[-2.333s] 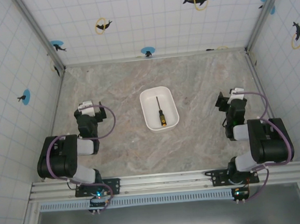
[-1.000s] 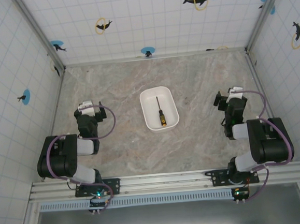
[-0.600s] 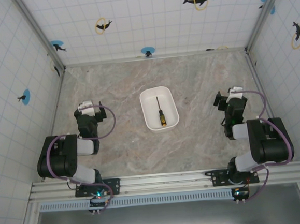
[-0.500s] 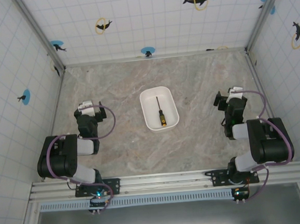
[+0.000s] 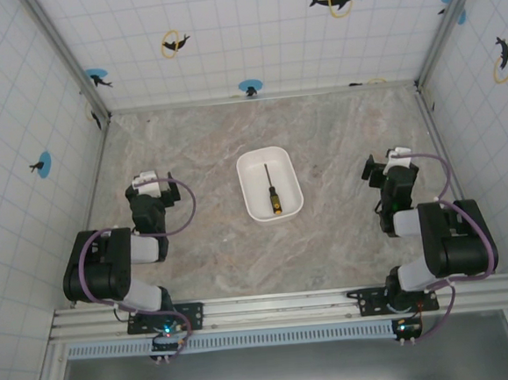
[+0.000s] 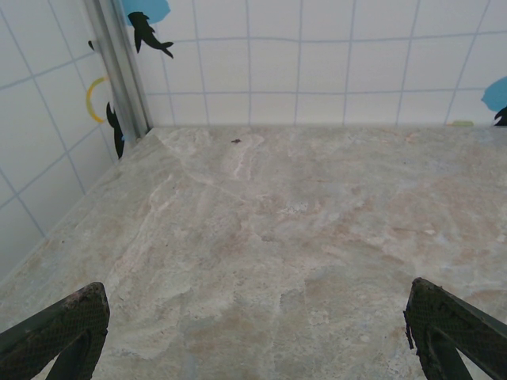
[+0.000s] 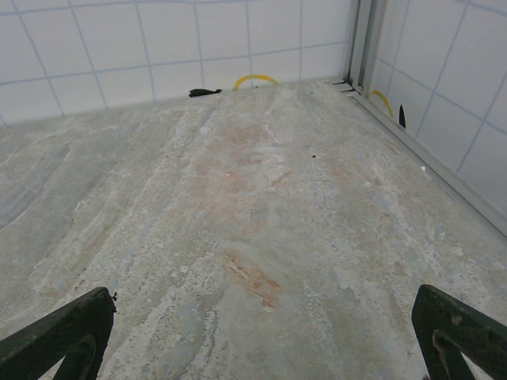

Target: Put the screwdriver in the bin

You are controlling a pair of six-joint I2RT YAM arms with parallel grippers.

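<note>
Marbled worktop (image 5: 197, 142) between white tiled walls (image 5: 224, 34) carries everything in the top view. We see the screwdriver (image 5: 273, 193) lying inside the bin (image 5: 285, 172), to the right of our left tool (image 5: 151, 186) and to the left of our right tool (image 5: 384, 169), well apart from both.

At the left wrist, our fingers (image 6: 55, 332) stand spread, gripping nothing.

At the right wrist, the fingers (image 7: 59, 332) are likewise splayed and empty.

We judge the task done, with nothing left.

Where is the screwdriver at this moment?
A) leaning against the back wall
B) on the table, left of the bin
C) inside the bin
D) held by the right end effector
C: the screwdriver lies flat inside the bin, with its handle at the near end.
</note>
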